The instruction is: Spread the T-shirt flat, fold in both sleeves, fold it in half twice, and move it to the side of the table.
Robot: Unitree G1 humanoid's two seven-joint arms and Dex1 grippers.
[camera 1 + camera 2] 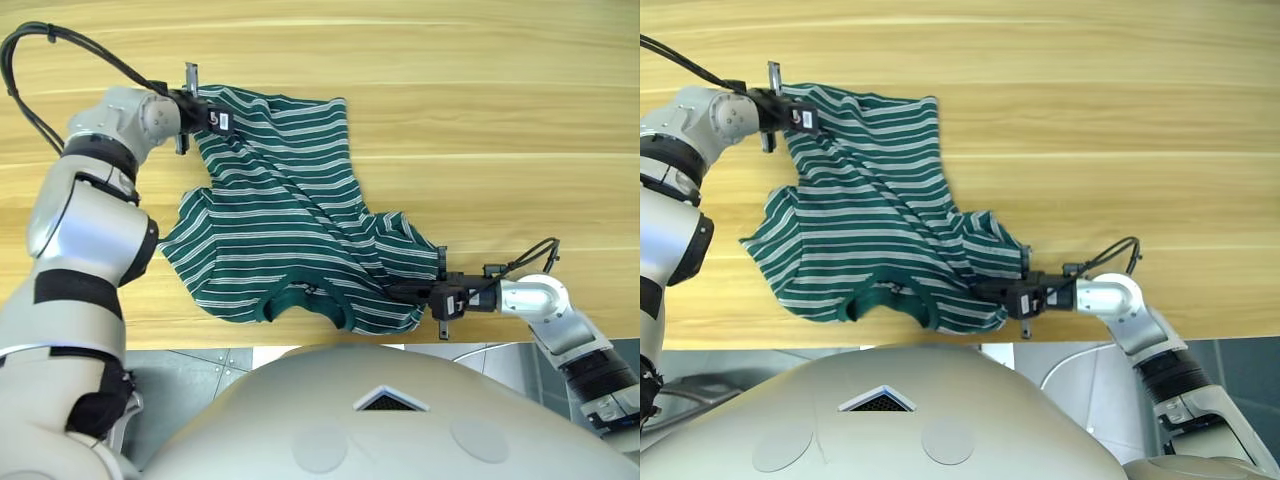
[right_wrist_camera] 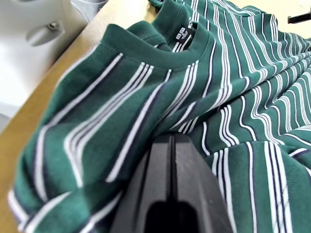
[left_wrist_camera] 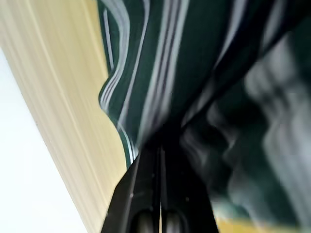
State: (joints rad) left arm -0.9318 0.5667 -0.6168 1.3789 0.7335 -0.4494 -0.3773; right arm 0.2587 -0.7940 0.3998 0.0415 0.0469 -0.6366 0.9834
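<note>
The left end effector (image 1: 207,116) is pinched shut on a corner of the T-shirt's (image 1: 290,215) hem, well back from the near edge of the wooden surface (image 1: 500,120). In the left wrist view its two dark fingers (image 3: 146,184) meet with striped cloth caught between them, and the cloth bunches into folds just beyond the tips. The right end effector (image 1: 418,292) is also closed on the garment, gripping the shoulder area just beside the near edge. In the right wrist view its fingers (image 2: 163,165) press together under a fold of fabric.

The T-shirt is dark green with thin white stripes. It lies stretched diagonally between the two grips, rumpled and creased along that line rather than flat. Its collar (image 1: 300,296) faces the near edge and one sleeve (image 1: 182,238) spreads out on the robot's left side, resting on the wood. The part of the hem away from the left grip lies loose on the surface.
</note>
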